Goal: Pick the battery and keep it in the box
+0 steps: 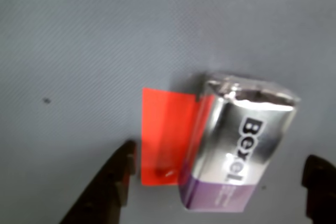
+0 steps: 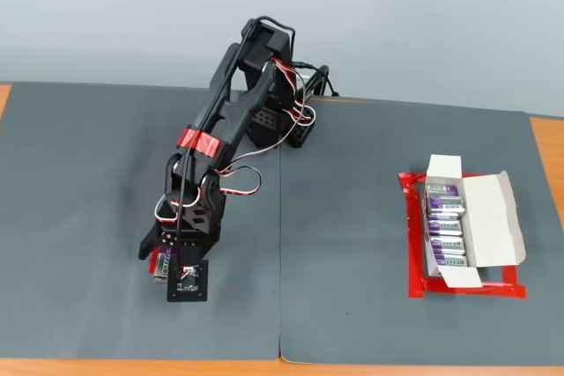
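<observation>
A silver battery with a purple end and dark "Bexel" lettering lies on the grey mat, partly over a flat red tape patch. My gripper is open, with one dark finger to the battery's left and the other finger to its right, both apart from it. In the fixed view the arm bends down at the left, and the gripper hangs low over the battery, which is mostly hidden. The white box lies open at the right with several batteries in a row inside.
The box sits inside a red tape rectangle. The arm's base stands at the back centre. A seam joins two grey mats, and the wooden table edge shows in front.
</observation>
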